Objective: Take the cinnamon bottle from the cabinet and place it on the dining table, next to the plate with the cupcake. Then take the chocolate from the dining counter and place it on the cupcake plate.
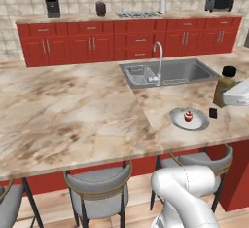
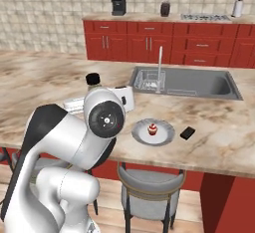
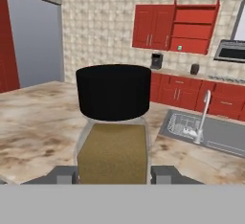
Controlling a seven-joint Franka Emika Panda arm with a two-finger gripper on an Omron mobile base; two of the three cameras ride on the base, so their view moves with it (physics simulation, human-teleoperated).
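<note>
My gripper is shut on the cinnamon bottle, a tan-brown bottle with a black cap that stands upright between the fingers. In the left base view the cinnamon bottle is high over the dining table, just right of the plate. The cupcake sits on that plate. The chocolate lies on the marble to the right of the plate. From the right base view the arm hides most of the bottle, leaving its cap. The cabinet stands open on the far wall.
A steel sink with a tall faucet is set into the counter behind the plate. Grey stools stand under the table's near edge. The back counter holds a coffee machine, a toaster oven and a white bottle.
</note>
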